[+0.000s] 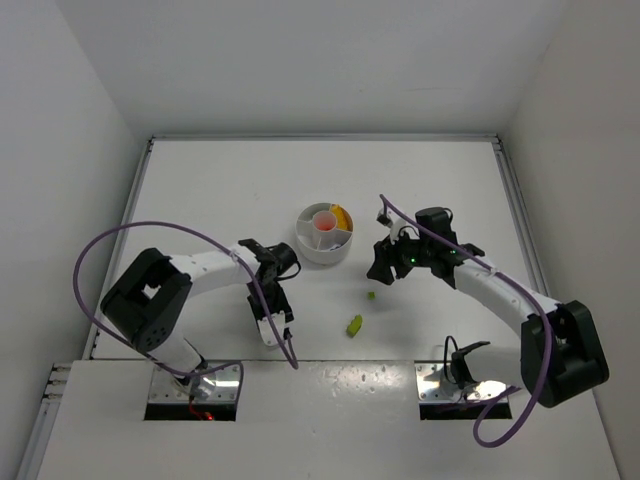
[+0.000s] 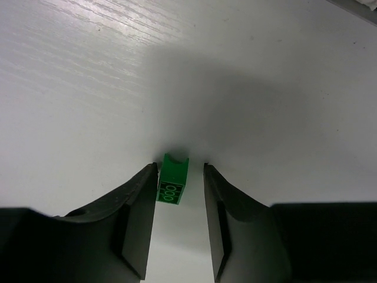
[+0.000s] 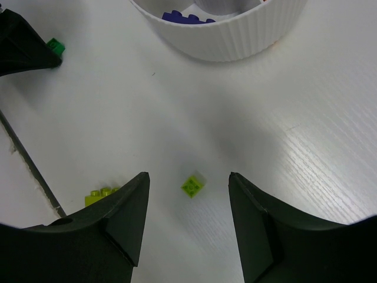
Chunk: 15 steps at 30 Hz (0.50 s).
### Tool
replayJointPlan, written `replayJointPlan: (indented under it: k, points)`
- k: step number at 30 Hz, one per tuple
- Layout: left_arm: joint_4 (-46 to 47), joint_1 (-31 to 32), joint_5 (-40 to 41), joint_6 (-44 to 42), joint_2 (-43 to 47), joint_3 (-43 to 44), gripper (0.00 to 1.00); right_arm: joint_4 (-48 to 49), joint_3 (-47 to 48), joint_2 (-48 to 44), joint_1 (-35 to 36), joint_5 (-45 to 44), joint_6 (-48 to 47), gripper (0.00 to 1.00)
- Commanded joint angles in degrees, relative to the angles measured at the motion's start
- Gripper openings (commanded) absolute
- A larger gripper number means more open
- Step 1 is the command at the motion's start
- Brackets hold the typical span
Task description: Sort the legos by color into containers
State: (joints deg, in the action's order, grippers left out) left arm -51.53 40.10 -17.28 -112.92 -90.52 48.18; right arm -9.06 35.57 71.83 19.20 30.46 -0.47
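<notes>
A green brick (image 2: 171, 180) lies on the table between my left gripper's (image 2: 180, 166) open fingertips, against the left finger; it also shows in the right wrist view (image 3: 55, 46). In the top view the left gripper (image 1: 277, 335) points down at the table left of centre and hides that brick. My right gripper (image 1: 385, 262) is open and empty, held above a small lime brick (image 3: 192, 186) (image 1: 371, 295). A longer lime brick (image 1: 354, 324) (image 3: 101, 193) lies nearer the front. The round white dish (image 1: 308, 246) holds red-orange, yellow and dark purple bricks (image 3: 182, 17).
The dish's ribbed wall (image 3: 235, 41) stands just beyond the right gripper. The left gripper's black finger (image 3: 23, 50) shows at the upper left of the right wrist view. White walls enclose the table on three sides. Purple cables loop off both arms.
</notes>
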Motion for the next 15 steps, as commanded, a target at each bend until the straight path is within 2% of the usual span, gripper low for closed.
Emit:
replayJointPlan:
  k: [1, 7, 10, 13, 14, 15]
  points:
    - [-0.50, 0.68, -0.22, -16.36, -0.80, 1.39, 0.41, 2.38, 0.46, 0.41, -0.39, 0.30, -1.02, 0.57]
    - [0.55, 0.68, -1.00, -14.70, -1.94, 2.44, 0.30, 2.38, 0.99, 0.41, -0.39, 0.30, -1.02, 0.57]
    - [1.17, 0.68, -3.98, -10.05, -0.54, 3.14, 0.27, 2.38, 1.60, 1.03, -0.39, 0.30, -1.02, 0.57]
    - [1.17, 0.68, -8.46, 1.71, 0.17, 6.48, 0.19, 1.85, 2.21, 1.56, -0.39, 0.83, -1.02, 0.57]
    - [1.17, 0.68, -9.52, 9.31, 1.74, 8.22, 0.15, 1.24, 2.74, 1.56, -0.39, 0.83, -1.02, 0.57]
    - [1.17, 0.68, -10.57, 13.39, 2.27, 9.29, 0.13, 1.24, 2.75, 1.56, -0.39, 1.44, -1.02, 0.57]
